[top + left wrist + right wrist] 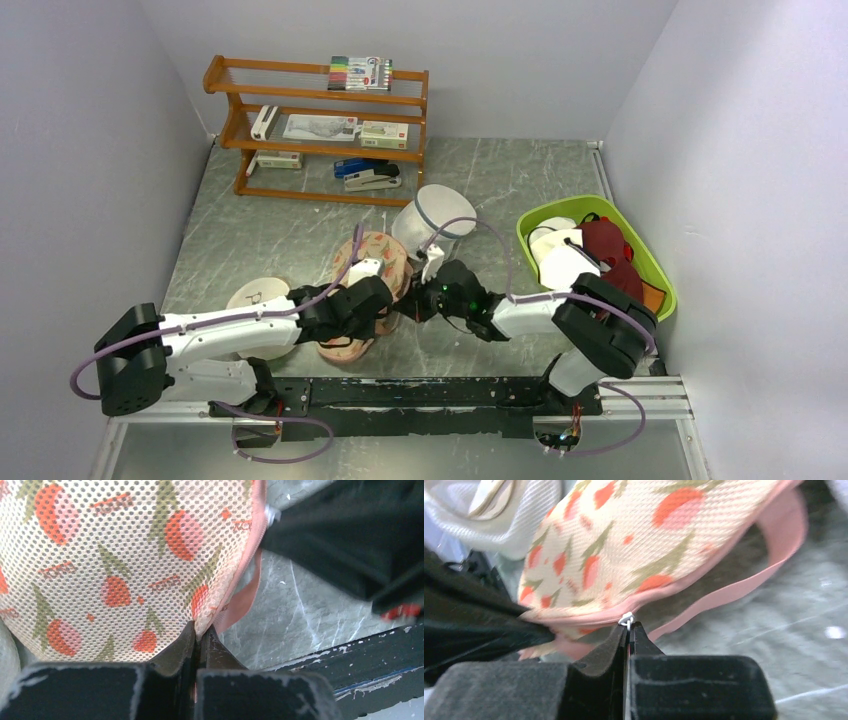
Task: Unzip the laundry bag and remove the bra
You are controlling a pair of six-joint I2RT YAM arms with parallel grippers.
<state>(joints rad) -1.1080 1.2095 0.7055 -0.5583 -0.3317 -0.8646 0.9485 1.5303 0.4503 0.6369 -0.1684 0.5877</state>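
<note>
1. The laundry bag (372,252) lies on the worktop (280,230) about midway between its left and right edges and nearer the near edge than the far one. Both arms meet over its near half.
2. In the left wrist view, the left gripper (200,635) has its two fingers pressed together on the pink-trimmed rim of the laundry bag (115,565). They pinch the printed mesh fabric where it folds over the edge.
3. In the right wrist view, the right gripper (628,630) is closed narrow on the small white zip pull (626,619), which sits on the bag's pink edge. The floral panel of the bag (624,540) rises above the fingertips.
4. A pink band (744,587) curves away from the bag's rim toward the right. A dark gap shows between it and the panel; what lies inside the gap cannot be made out.
5. The two grippers are just beside each other, and each one's black body shows in the other's wrist view.
6. A white mesh cylinder (435,220) touches or nearly touches the bag's far right side.
7. A round cream cap (250,295) sits left of the bag, partly under the left arm.
8. A green bin (655,270) of clothes stands at the right edge.
9. A wooden rack (320,130) stands in the far left corner.
</note>
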